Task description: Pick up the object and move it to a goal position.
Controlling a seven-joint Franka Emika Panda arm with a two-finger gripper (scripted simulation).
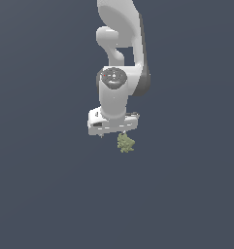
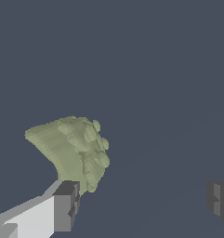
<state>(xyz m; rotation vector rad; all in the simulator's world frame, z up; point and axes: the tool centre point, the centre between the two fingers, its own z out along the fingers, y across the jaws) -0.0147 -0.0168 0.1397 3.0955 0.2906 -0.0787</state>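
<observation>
The object (image 1: 125, 143) is a small olive-green, lumpy clump lying on the dark grey floor, just below the white robot hand in the exterior view. My gripper (image 1: 112, 134) hangs right over it, pointing down. In the wrist view the object (image 2: 74, 151) sits close against one dark fingertip (image 2: 66, 204), and the other fingertip (image 2: 219, 199) is far off to the side. The gripper (image 2: 141, 204) is wide open and holds nothing. The clump is off-centre, beside one finger and not in the middle of the gap.
The floor (image 1: 186, 194) is a plain dark grey-blue surface all around. The white arm (image 1: 119, 39) rises behind the hand. No other objects or markers show in either view.
</observation>
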